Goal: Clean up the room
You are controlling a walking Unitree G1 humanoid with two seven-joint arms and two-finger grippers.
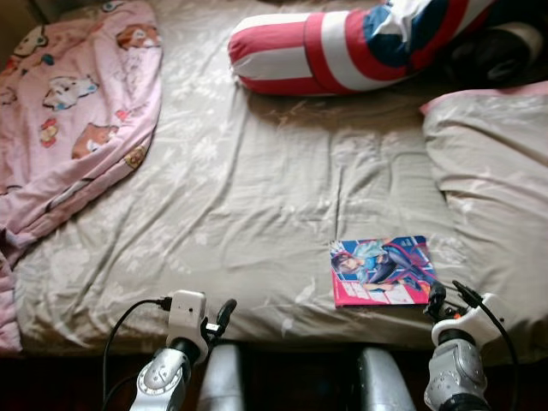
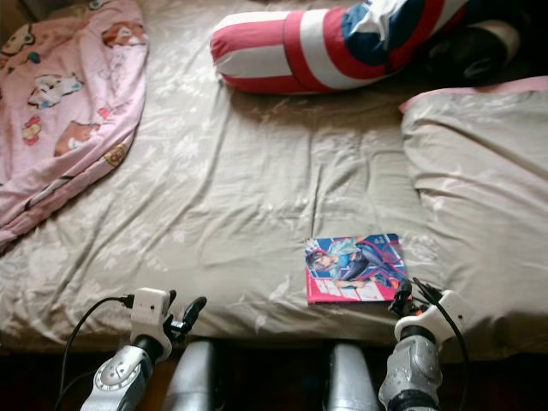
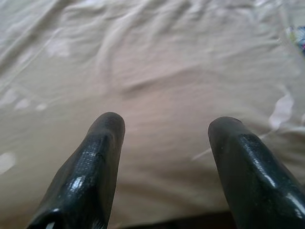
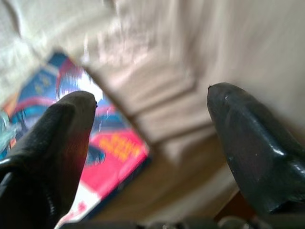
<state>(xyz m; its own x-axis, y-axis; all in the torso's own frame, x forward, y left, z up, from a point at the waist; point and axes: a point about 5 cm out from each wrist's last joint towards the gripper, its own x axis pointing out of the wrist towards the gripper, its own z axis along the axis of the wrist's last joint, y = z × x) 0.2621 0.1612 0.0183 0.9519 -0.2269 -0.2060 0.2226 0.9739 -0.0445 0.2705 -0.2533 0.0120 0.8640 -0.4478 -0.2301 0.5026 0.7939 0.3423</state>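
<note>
A colourful comic book (image 1: 382, 270) lies flat on the beige bed sheet (image 1: 257, 197), near the bed's front edge on the right. My right gripper (image 1: 450, 297) hovers just off the book's near right corner, open, with nothing between its fingers; the right wrist view shows the book (image 4: 102, 143) past one fingertip (image 4: 66, 124). My left gripper (image 1: 224, 313) is at the bed's front edge further left, open and empty, pointing over bare sheet (image 3: 162, 81).
A crumpled pink cartoon blanket (image 1: 77, 94) covers the bed's far left. A red, white and blue bolster pillow (image 1: 342, 43) lies along the back. A beige pillow (image 1: 492, 163) sits at the right. Bare sheet spreads across the middle.
</note>
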